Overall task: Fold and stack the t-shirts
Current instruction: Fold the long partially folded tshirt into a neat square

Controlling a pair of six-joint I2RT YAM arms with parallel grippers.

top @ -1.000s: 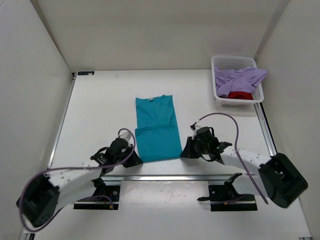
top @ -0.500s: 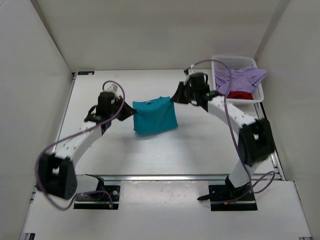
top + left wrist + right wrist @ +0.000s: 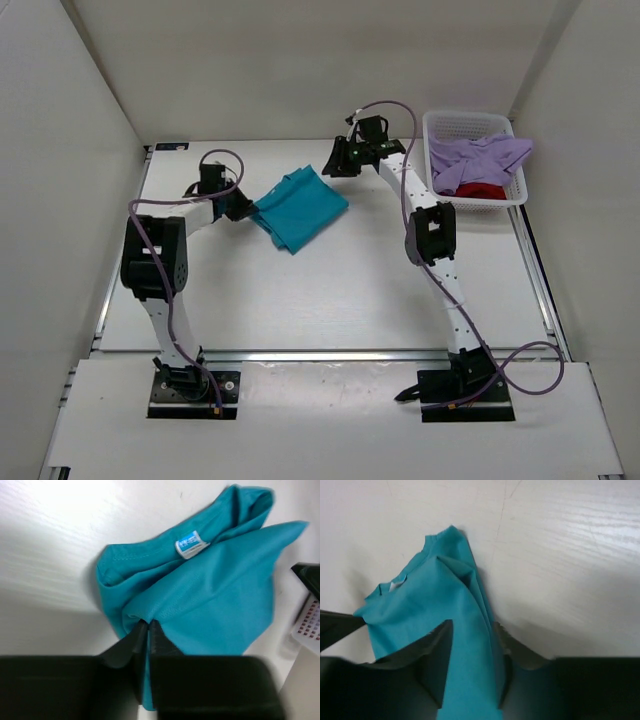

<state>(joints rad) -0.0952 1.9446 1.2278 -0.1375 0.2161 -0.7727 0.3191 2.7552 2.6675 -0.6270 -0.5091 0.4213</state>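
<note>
Both arms had carried the teal shirt (image 3: 300,207) to the table's far part. Left gripper (image 3: 145,630) pinched its edge nearly closed; right gripper (image 3: 472,665) stood apart around cloth.

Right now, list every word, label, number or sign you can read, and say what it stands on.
No text can be read.
Blue and white neck tag on the teal t-shirt: print too blurred to read.
White basket, lavender t-shirt, red t-shirt: no marks visible.
</note>
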